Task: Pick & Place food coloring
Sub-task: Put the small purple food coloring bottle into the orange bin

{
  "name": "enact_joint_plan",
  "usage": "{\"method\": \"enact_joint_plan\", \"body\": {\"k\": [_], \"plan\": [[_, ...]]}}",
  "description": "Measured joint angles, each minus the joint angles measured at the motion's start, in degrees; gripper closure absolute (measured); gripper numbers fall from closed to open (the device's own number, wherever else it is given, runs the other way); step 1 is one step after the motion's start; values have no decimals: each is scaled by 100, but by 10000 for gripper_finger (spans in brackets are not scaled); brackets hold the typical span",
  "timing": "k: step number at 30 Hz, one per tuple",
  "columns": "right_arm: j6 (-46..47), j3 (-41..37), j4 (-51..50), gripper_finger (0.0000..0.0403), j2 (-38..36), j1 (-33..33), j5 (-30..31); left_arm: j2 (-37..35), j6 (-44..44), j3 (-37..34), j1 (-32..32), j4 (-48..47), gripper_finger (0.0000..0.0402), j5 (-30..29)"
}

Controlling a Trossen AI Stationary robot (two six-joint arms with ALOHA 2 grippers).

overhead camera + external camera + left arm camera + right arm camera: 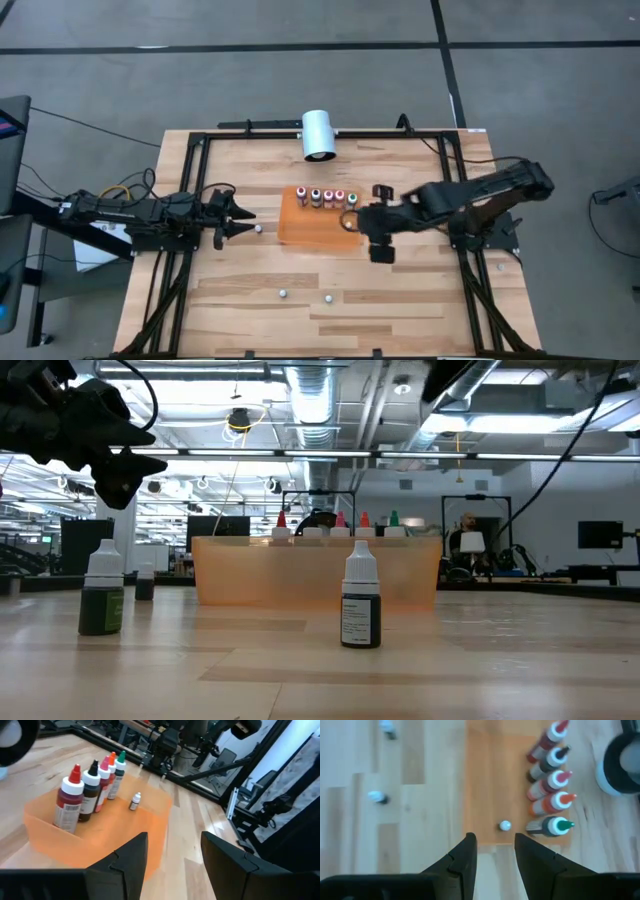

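1. Orange translucent plastic tray lies at the centre of the high view on the pale wooden desk. Along its upper edge stands a row of five larger squeeze bottles with coloured tips.
2. One tiny food coloring bottle with a pale cap already stands inside the tray, near the green-tipped squeeze bottle. It is also seen in the left wrist view.
3. Other tiny bottles are on the bare desk: one just beside the left end effector, and two in the lower middle of the high view. In the low view a green one and a dark one stand in front of the tray, with a further one behind at the left.
4. Left end effector hangs at the left of the tray; its fingers are partly open and carry nothing.
5. Right end effector hangs over the right edge of the tray; its fingers are also apart and empty, and they point to the tiny bottle inside.
6. I judge that one placing is just finished and the next pick is in hand. Several tiny bottles are not yet in the tray.
7. For the next move an arm must go over one loose bottle, come down with the fingers on both sides of its body, and close gently, because such a small upright bottle may fall easily.
8. White cylinder at the upper edge of the desk is not part of the task.
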Motion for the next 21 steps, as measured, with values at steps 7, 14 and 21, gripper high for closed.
{"method": "enact_joint_plan", "body": {"k": [7,14,21], "plan": [[676,-760,884,280,-656,820,61,2,-211,0,0,197,226,284],[1616,-1620,1086,280,-853,1514,787,2,-332,0,0,805,226,687],[1844,-2193,1091,280,-853,1726,1136,8,-537,139,0,1131,226,1087]]}}
